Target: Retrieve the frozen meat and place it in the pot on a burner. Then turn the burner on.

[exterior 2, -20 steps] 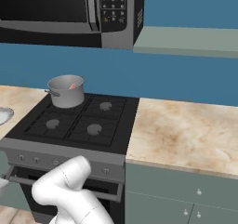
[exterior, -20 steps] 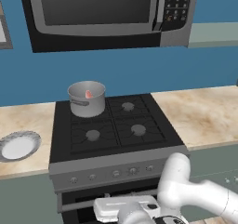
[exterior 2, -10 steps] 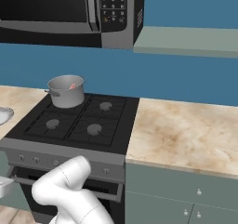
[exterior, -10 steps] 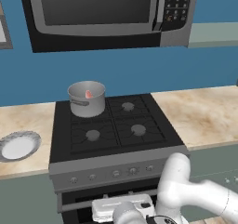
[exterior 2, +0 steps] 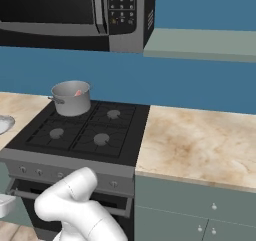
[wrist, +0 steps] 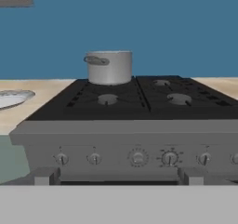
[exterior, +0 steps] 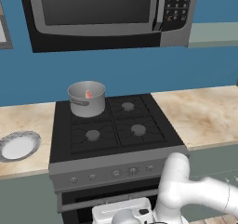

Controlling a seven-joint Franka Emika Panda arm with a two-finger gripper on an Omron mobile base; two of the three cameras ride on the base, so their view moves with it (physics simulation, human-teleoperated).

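While the reddish-pink meat lies inside the pot, only a small wedge of it shows below the rim, near the middle of the opening in the left base view. That pot is a straight-sided cylinder of brushed grey metal with a short handle at its 9 o'clock side in the hand view, and it stands on the rear-left burner of the stove. Black cast-iron grates cover the matte black cooktop, and three round grey burner caps sit bare: the front-left burner at 6 o'clock of the pot, one at 3 o'clock, and one at 4 o'clock. Along the grey metal front panel runs a row of small round knobs.

At 8 o'clock of the pot, on the mottled beige stone counter, rests a round white plate with a grey patterned rim. Above the stove hangs a steel-fronted microwave with a dark glass door, against a flat blue wall.

Low before the oven door, the white glossy arm bends toward the stove front, and the gripper's jaws stand wide, holding nothing.
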